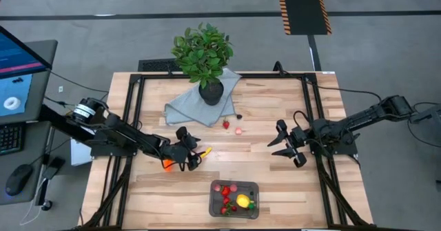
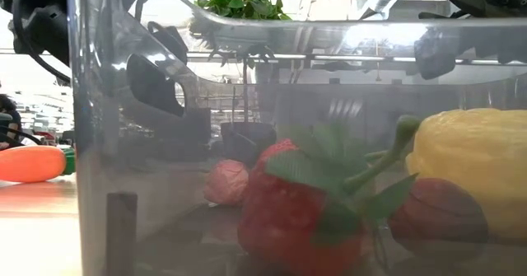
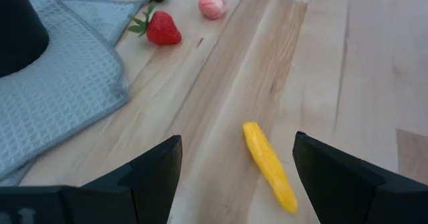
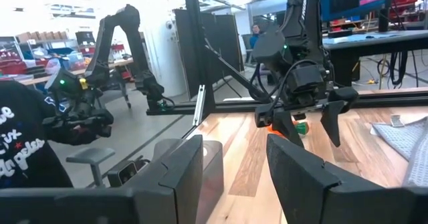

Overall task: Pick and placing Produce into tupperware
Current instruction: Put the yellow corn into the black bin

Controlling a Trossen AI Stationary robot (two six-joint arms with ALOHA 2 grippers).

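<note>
Left gripper [image 1: 191, 157] held spread, nothing grasped, hung low over yellow banana [image 3: 269, 166] near table centre. Orange carrot [image 1: 167, 165] seen just beside it at 8 o'clock. Risk judged: slim banana, lying askew between fingers, likely nudged or rolled at closure. Tupperware [image 1: 234, 198] placed at 5 o'clock, already part-filled; overshoot possible. Right gripper [image 1: 288, 148] parked at 3 o'clock, spread, empty.

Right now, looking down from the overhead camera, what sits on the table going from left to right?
Left gripper open over the orange carrot and yellow banana → red strawberry → pink berry → right gripper, open over bare wood.
</note>
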